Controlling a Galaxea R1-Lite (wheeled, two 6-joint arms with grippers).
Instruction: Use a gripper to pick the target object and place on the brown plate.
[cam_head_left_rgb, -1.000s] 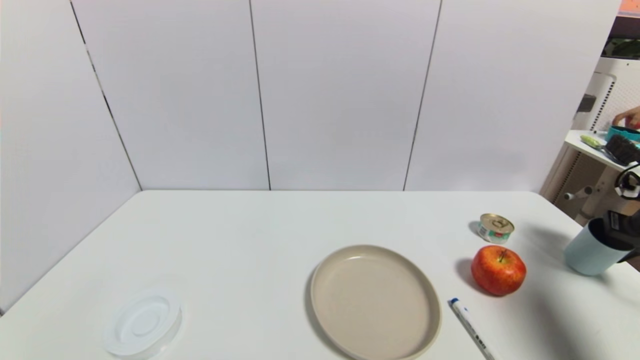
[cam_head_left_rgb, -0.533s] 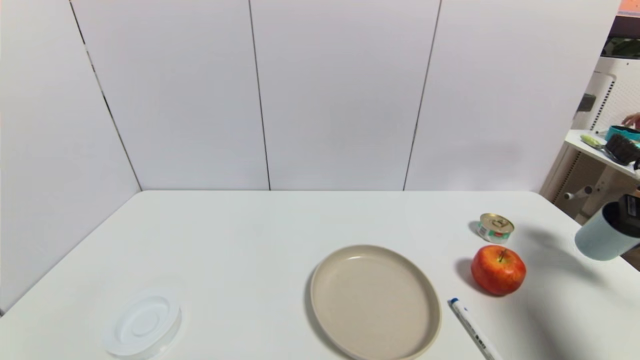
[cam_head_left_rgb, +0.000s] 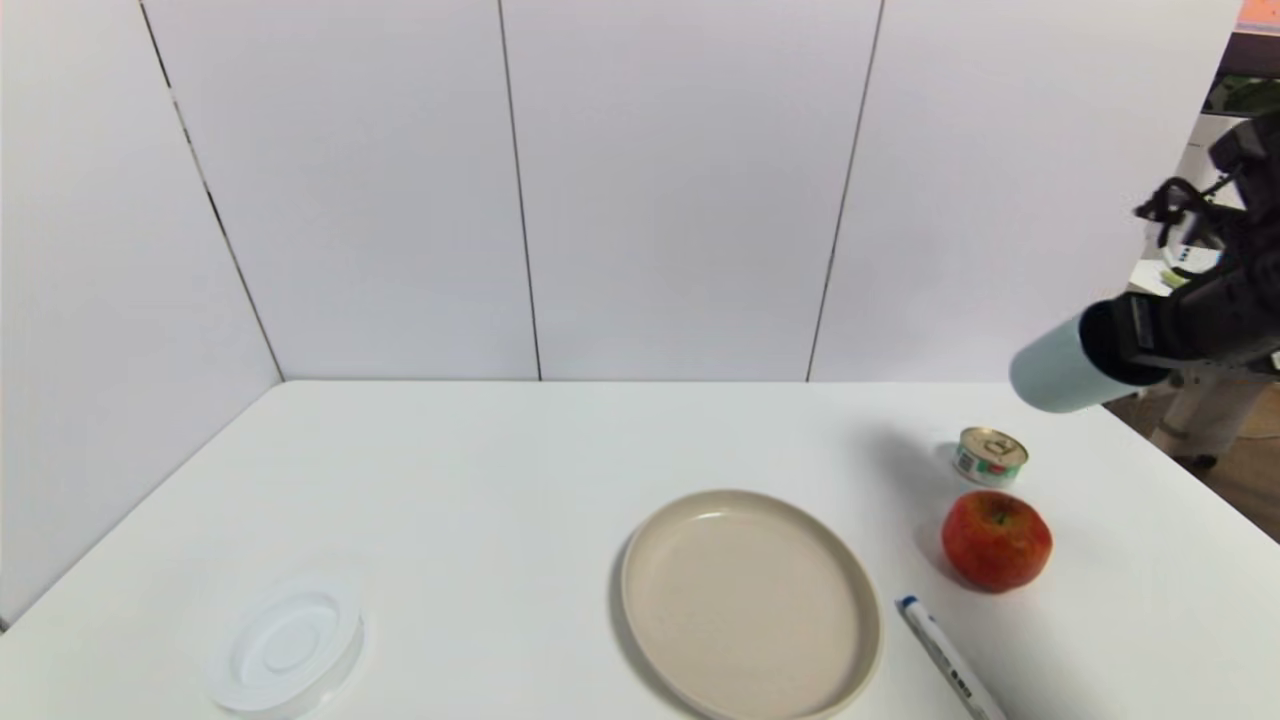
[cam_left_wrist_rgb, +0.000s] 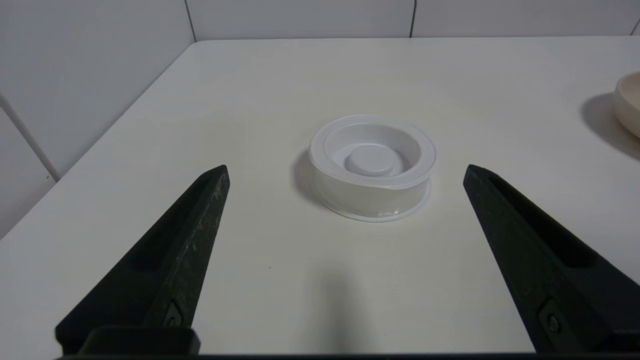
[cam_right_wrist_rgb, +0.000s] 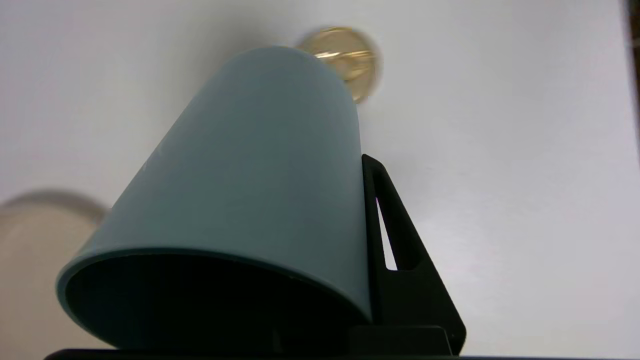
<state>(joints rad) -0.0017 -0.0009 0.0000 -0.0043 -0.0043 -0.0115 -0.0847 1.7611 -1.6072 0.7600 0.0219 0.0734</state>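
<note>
The right end effector (cam_head_left_rgb: 1125, 345) is gripping the pale blue-grey handleless tapered cup (cam_head_left_rgb: 1050, 375), one flat black finger (cam_right_wrist_rgb: 395, 250) pressing against the cup's outer wall by the rim; the other finger isn't visible, prob. inside the mouth. The cup is hanging in the air, tipped somewhat w/ its closed base pointing toward the big round beige-tan matte plate (cam_head_left_rgb: 640, 560), which is sitting on the white worktop (cam_head_left_rgb: 450, 480).

Taking that plate as landmark: the cup is hovering well apart from it, up and off to the robot's right, roughly above the small gold-lidded can (cam_head_left_rgb: 991, 455). The can is standing right of and behind the plate, the red apple (cam_head_left_rgb: 996, 540) is just right of the plate, and a white marker w/ a blue cap (cam_head_left_rgb: 945, 655) is lying by the plate's right rim. A white plastic lid-like dish (cam_head_left_rgb: 287, 645) is sitting well left of the plate.

The left end effector (cam_left_wrist_rgb: 345, 210) is idling w/ its fingers spread wide, facing that dish.

Judgement: it's mid-carry, approx. halfway. To do it well: keep height while crossing over the apple and can, swing toward the plate's centre, rotate the wrist so the cup's base is facing down, then lower slowly and let go only once the base is touching, since a rim pinch on a tilted cup could slip.
</note>
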